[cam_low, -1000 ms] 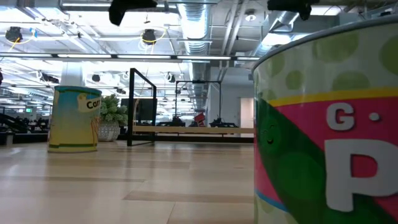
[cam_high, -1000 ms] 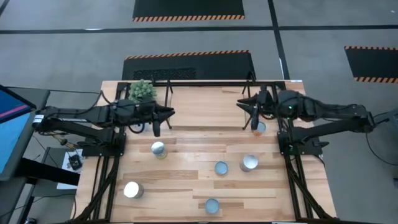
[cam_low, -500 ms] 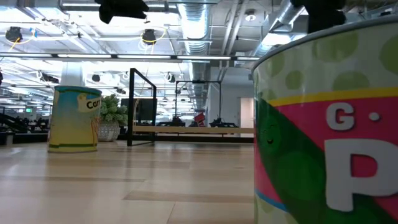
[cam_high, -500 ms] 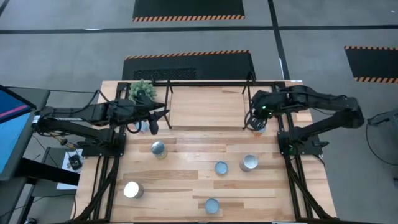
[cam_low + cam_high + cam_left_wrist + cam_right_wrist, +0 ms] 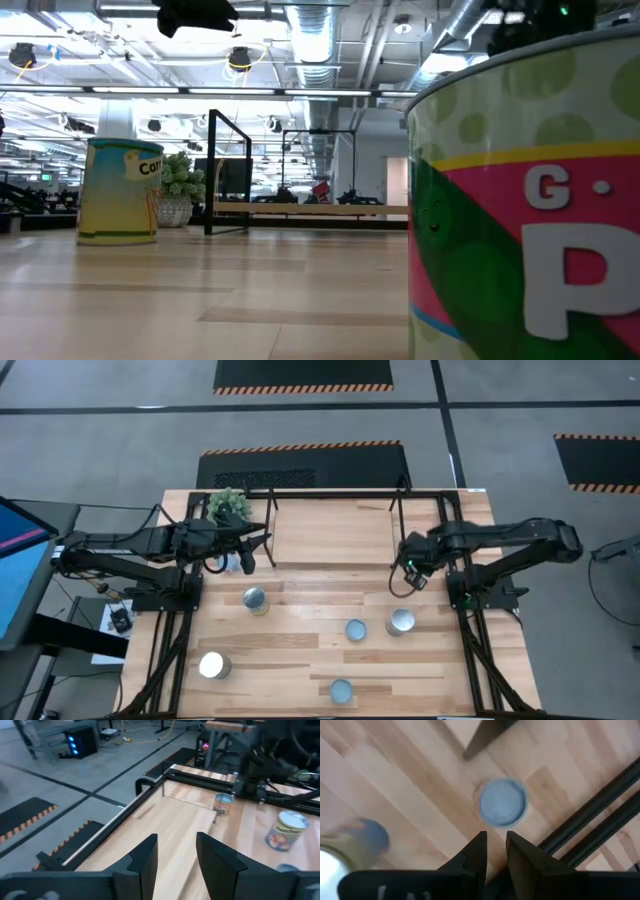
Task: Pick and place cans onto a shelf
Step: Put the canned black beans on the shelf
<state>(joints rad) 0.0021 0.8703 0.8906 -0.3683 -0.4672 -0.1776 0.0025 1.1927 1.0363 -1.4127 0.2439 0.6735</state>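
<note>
Nearest the table's front edge, five cans are standing loose: one with a bluish top (image 5: 341,691), a bright silver one (image 5: 212,665), and, farther back, another bluish top (image 5: 356,629), a silver top (image 5: 401,621) and a yellow-sided can (image 5: 255,599). Beyond them the right gripper (image 5: 495,837) is hanging over a blue-topped can (image 5: 503,802), which is standing on the table just beside the shelf's right front leg (image 5: 590,812). Its fingers are standing only narrowly apart and are holding nothing. To take this can well, the jaws would probably need to be spreading wider than the lid, centring over it and dropping straight down, keeping the outer finger off the black leg. The left gripper (image 5: 176,840) is waiting near the shelf's left front corner, fingers partly open and empty. Farthest back, the shelf (image 5: 330,532) is offering its wood board, with the potted plant (image 5: 229,506) beside its left end.
</note>
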